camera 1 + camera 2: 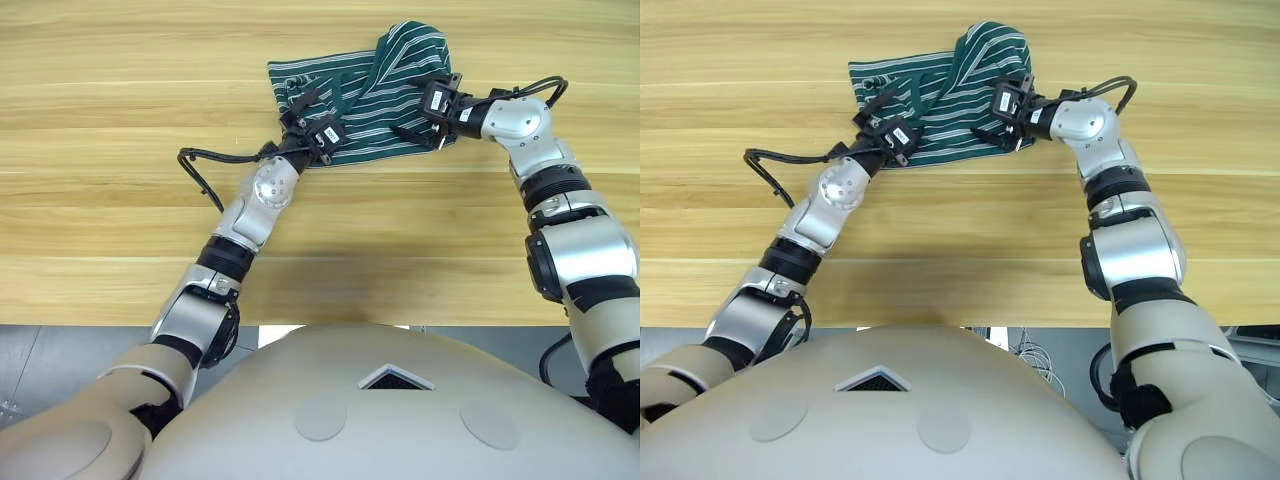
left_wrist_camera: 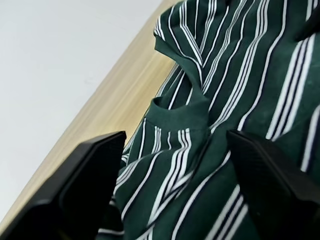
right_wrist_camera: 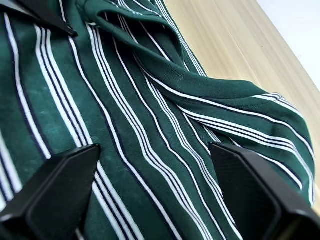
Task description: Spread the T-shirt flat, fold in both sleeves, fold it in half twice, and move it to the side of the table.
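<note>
Left gripper [image 2: 175, 137] is partly open over the green striped T-shirt [image 1: 365, 85], with nothing pinched. Right gripper [image 3: 154, 147] is open above the fabric. The shirt sits bunched at the upper middle of the wooden surface [image 1: 120, 220]. Looks like the folding step to me. Next, the shirt needs to be pressed into a compact folded rectangle.

Dark green striped T-shirt [image 1: 370, 95], rumpled on the wooden table [image 1: 120, 200].
The green knit carries thin white stripes set in groups. The shirt lies at the table's far middle and is not spread flat. Its left part lies fairly flat, while its right part is bunched and folded over itself into a raised hump. The ribbed neckband [image 2: 180, 112] faces up among creases.
</note>
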You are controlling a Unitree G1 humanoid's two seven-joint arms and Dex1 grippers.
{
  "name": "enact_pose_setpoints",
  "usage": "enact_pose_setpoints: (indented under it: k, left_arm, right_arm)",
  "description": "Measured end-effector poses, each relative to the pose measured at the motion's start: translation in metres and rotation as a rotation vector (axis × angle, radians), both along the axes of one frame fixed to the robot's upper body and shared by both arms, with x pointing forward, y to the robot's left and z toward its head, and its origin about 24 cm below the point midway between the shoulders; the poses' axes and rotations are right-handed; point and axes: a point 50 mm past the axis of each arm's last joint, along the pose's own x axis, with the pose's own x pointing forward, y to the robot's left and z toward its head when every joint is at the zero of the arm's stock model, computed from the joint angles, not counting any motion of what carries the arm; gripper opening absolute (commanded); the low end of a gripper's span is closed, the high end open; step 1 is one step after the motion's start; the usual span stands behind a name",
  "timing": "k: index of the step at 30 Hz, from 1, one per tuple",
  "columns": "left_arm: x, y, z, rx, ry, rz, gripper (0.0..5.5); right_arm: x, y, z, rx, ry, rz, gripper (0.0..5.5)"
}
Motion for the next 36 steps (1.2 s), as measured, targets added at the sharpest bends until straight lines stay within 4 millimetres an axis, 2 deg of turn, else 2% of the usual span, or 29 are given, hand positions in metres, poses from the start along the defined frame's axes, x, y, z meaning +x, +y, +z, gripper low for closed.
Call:
enact_pose_setpoints:
  k: [4,11,15,20,22,26,29,31,36]
  left_arm:
    - [0.01,0.0,0.0,0.024,-0.002,-0.002,3.61]
    - [0.035,0.014,0.009,-0.019,-0.015,0.096,3.61]
    - [0.052,0.032,0.016,-0.119,0.02,0.19,3.61]
    - [0.061,0.044,0.012,-0.116,0.065,0.226,3.61]
    - [0.074,0.051,0.019,-0.084,0.057,0.26,3.61]
    - [0.106,0.06,0.058,-0.057,-0.027,0.348,3.61]
    - [0.12,0.065,0.086,-0.217,-0.048,0.426,3.61]
    - [0.122,0.067,0.092,-0.276,-0.047,0.449,3.61]
    - [0.118,0.078,0.082,-0.305,-0.024,0.478,3.61]
  right_arm:
    - [0.001,0.003,0.0,-0.009,-0.008,0.004,4.05]
    - [0.002,0.008,0.001,-0.025,-0.018,0.036,4.05]
    - [-0.002,0.01,0.001,-0.047,-0.036,0.094,4.05]
    - [-0.003,0.01,0.001,-0.063,-0.048,0.128,4.05]
    - [-0.003,0.011,0.002,-0.072,-0.052,0.144,4.05]
    - [-0.004,0.012,0.003,-0.078,-0.062,0.171,4.05]
    - [-0.011,0.013,0.004,-0.093,-0.078,0.273,4.05]
    - [-0.014,0.01,0.006,-0.106,-0.079,0.333,4.05]
    - [-0.031,-0.014,0.015,-0.083,-0.011,0.485,4.05]
